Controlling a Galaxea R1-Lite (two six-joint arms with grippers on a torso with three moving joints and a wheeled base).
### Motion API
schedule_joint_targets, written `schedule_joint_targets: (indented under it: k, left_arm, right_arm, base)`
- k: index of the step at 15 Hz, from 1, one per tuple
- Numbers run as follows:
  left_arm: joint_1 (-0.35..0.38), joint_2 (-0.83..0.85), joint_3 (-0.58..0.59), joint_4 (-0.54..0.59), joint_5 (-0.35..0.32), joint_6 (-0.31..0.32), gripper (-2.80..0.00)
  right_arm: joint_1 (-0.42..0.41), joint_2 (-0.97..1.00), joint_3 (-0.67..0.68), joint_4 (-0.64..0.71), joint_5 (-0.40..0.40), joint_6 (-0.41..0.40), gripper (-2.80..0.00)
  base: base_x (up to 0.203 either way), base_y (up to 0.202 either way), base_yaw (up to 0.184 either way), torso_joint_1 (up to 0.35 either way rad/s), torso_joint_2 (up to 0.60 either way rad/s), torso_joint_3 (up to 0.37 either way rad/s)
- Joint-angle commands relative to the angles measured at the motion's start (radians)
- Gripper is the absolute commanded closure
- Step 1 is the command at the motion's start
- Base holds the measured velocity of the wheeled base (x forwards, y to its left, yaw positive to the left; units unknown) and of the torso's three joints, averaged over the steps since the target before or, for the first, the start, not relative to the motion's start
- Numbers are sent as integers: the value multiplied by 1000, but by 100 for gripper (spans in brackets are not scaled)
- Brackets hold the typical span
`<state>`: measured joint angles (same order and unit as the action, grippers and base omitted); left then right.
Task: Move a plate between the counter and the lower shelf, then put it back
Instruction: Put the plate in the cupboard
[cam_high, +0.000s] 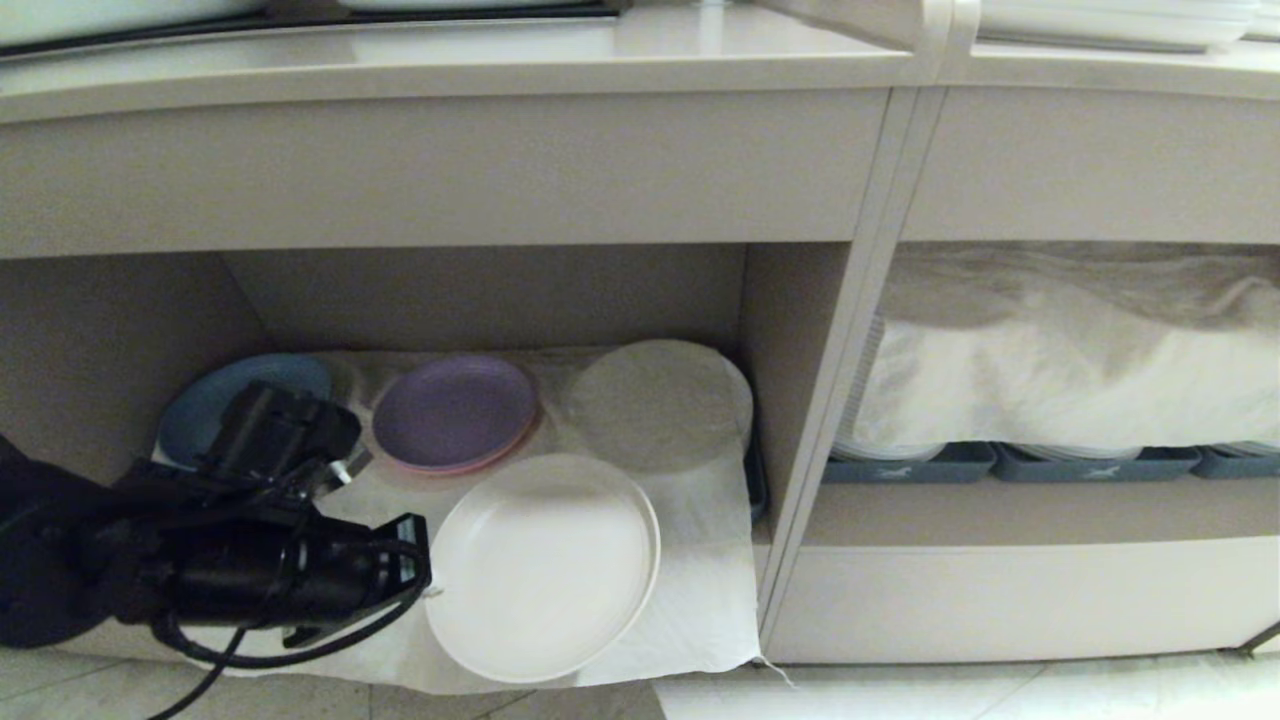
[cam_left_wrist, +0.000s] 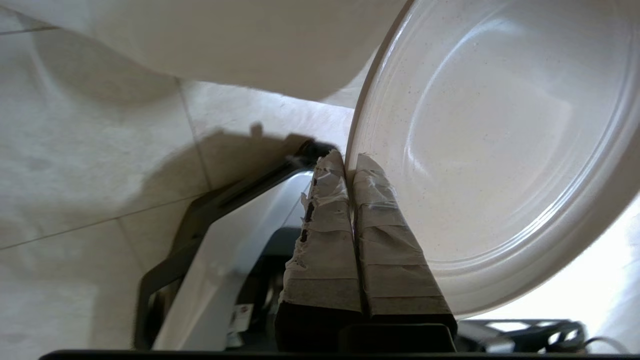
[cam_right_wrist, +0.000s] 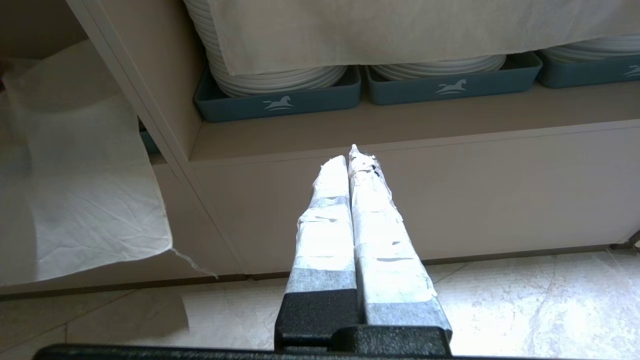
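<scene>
The cream plate (cam_high: 545, 565) hangs at the front of the lower shelf (cam_high: 480, 295), partly over the front edge of the white cloth (cam_high: 690, 600) that drapes the bay. My left gripper (cam_high: 428, 585) reaches in from the left and is shut on the plate's left rim. In the left wrist view the taped fingertips (cam_left_wrist: 367, 170) pinch the rim of the plate (cam_left_wrist: 500, 150), with floor tiles showing behind. The counter (cam_high: 500, 50) runs across the top. My right gripper (cam_right_wrist: 352, 155) is shut on nothing, low in front of the right-hand cabinet's base panel.
Behind the plate on the cloth sit a blue plate (cam_high: 215, 400), a purple plate (cam_high: 455, 410) and a cloth-covered stack (cam_high: 660, 400). A slanted divider post (cam_high: 830, 400) separates the right bay, where blue-grey trays (cam_high: 910, 465) hold white plates under a cloth (cam_high: 1080, 370).
</scene>
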<state>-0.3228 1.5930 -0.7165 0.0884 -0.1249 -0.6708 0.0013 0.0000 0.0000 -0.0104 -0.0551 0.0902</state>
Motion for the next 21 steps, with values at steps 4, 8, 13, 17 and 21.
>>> schedule_joint_targets:
  k: [4, 8, 13, 17, 21]
  left_arm:
    - [-2, 115, -87, -1, 20, -28, 0]
    - [-45, 189, -158, -1, 62, -78, 0]
    - [-68, 262, -240, -1, 112, -115, 0]
    - [-68, 293, -299, 1, 131, -153, 0]
    - [-68, 308, -345, 3, 138, -189, 0]
  right_arm:
    - [0, 0, 0, 0, 0, 0, 0]
    - [0, 0, 0, 0, 0, 0, 0]
    - [0, 0, 0, 0, 0, 0, 0]
    - [0, 0, 0, 0, 0, 0, 0]
    - [0, 0, 0, 0, 0, 0, 0]
  base:
    - [0, 0, 0, 0, 0, 0]
    - [0, 0, 0, 0, 0, 0]
    - [0, 0, 0, 0, 0, 0]
    - [0, 0, 0, 0, 0, 0]
    - [0, 0, 0, 0, 0, 0]
